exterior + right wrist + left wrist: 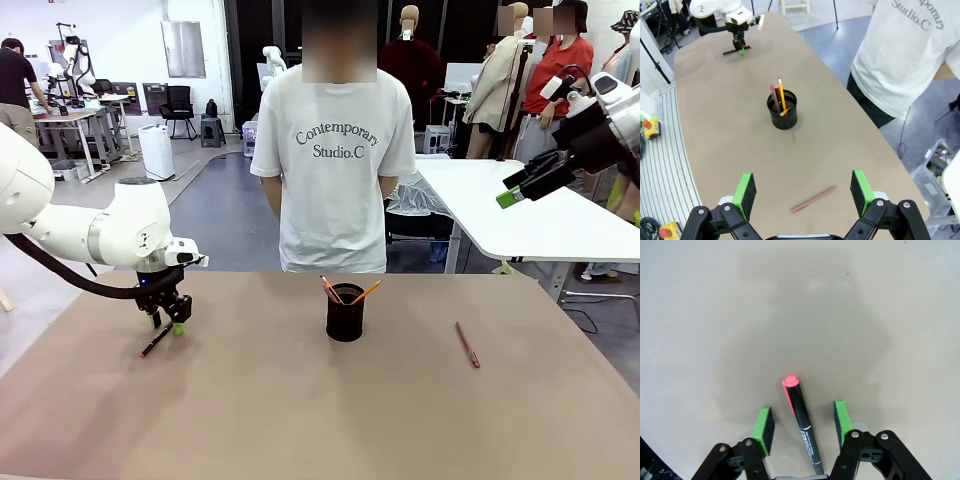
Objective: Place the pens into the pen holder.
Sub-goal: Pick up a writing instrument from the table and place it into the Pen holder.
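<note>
– Left claw (801, 412), what sits between its jaws?

– Black pen (802, 432), slim, with a bright red tip that points away from the wrist and fine pale print along the barrel. It lies flat on the counter (300, 420), out on the robot's left side.

– Is it pinched?

– No. The jaws are partly spread and straddle the barrel, one green pad (762, 427) on each side, and a strip of bare counter shows between each pad and the pen. From the front the claw hangs low, right at the surface, with the pen slanting out below it.

– And the other pens?

– A yellow-orange pencil (366, 291) and a reddish stick (330, 289) stand in the pen holder (345, 315), leaning apart and rising above its rim. The holder is a small black mesh cup, upright at mid-counter, just in front of a person (335, 170) in a white T-shirt at the far side. A dark red pen (467, 344) lies flat to the robot's right of the holder, well apart from it.

– Right claw (803, 185)?

– Raised high over the right side, jaws spread wide with nothing between them. Its own camera looks down on the dark red pen far beneath, and on the holder beyond.
</note>
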`<state>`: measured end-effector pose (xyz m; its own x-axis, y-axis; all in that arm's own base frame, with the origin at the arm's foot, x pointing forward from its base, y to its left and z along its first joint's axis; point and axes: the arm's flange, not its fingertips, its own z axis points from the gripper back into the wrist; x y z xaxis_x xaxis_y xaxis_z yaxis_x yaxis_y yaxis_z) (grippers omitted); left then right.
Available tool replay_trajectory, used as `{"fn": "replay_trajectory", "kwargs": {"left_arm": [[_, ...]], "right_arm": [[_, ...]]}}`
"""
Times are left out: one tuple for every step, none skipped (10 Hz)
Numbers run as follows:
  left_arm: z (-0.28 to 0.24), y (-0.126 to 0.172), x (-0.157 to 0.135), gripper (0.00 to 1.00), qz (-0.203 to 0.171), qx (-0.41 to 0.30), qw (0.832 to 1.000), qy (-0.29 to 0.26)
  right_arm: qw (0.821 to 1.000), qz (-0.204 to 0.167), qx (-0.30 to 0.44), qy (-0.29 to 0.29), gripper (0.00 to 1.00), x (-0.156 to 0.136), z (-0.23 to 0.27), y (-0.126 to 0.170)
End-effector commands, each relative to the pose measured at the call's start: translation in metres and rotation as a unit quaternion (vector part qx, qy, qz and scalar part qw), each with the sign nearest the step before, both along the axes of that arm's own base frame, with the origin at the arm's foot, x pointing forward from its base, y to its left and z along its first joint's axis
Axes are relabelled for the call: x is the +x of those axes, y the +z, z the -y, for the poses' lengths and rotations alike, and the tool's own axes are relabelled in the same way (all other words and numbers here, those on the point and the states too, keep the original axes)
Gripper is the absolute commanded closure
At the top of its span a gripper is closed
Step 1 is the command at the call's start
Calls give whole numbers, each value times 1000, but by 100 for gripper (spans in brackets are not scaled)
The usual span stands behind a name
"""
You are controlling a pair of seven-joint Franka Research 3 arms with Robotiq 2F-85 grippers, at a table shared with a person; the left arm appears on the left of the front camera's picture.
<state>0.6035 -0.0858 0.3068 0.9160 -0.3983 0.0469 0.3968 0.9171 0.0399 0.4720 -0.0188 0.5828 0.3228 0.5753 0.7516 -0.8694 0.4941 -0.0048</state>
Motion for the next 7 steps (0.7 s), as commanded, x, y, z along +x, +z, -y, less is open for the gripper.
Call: {"fn": "replay_trajectory", "kwargs": {"left_arm": [[2,1,0,88,4,5,1000,13],[1,1,0,100,3,7,1000,13],[1,1,-1,100,4,7,1000,14],[1,2,-3,100,5,7,1000,13],[2,2,-4,100,4,2,1000,5],[4,5,-8,100,-5,-26,1000,-10],[7,11,-12,100,-9,-67,997,-26]], "right_arm": [[1000,3,0,-1,0,1,-1,3],[1000,3,0,-1,0,1,-1,3],[1000,3,0,-1,0,1,-1,3],[1000,3,0,-1,0,1,-1,3],[1000,3,0,-1,0,1,-1,3],[1000,3,0,-1,0,1,-1,3],[1000,3,0,-1,0,1,-1,3]]}}
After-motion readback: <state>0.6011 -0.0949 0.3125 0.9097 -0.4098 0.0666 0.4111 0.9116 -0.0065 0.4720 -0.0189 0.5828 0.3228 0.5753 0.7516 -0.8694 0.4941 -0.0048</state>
